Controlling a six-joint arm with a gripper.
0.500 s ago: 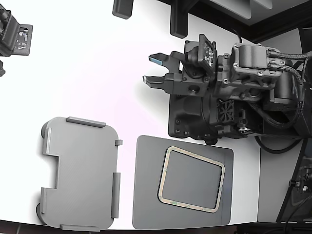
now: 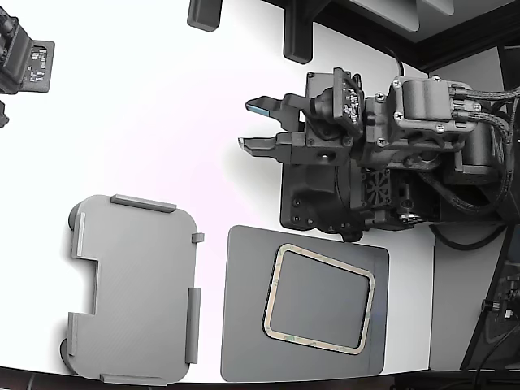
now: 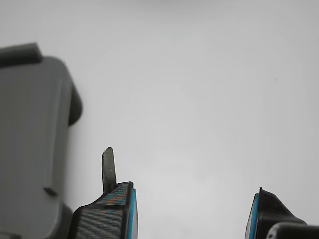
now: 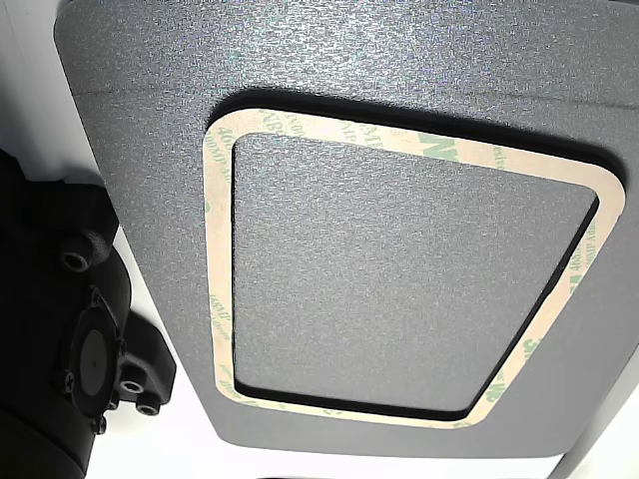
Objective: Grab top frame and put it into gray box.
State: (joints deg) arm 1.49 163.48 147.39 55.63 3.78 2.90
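The top frame (image 2: 325, 260) is a thin cream outline with green marks. It lies flat on a dark gray mat (image 2: 244, 325) at the lower middle of the exterior view. The other view shows the frame (image 4: 218, 259) close up, untouched. The gray box (image 2: 134, 288) is a light gray tray with raised edge tabs, empty, at the exterior view's lower left. Part of it shows in the wrist view (image 3: 30, 139). My gripper (image 2: 253, 123) hovers above the white table beyond the mat, open and empty, fingers pointing toward the exterior view's left. In the wrist view my gripper (image 3: 192, 214) has its jaws wide apart over bare table.
The arm's black body and base (image 2: 341, 195) stand just beyond the mat's far edge. A dark device (image 2: 24, 61) sits at the exterior view's upper left. Two dark blocks (image 2: 296, 36) stand at the table's far edge. A black mount (image 4: 80, 339) shows beside the mat.
The gripper and wrist have shifted slightly toward the mat in the exterior view. The frame, mat and box have not moved.
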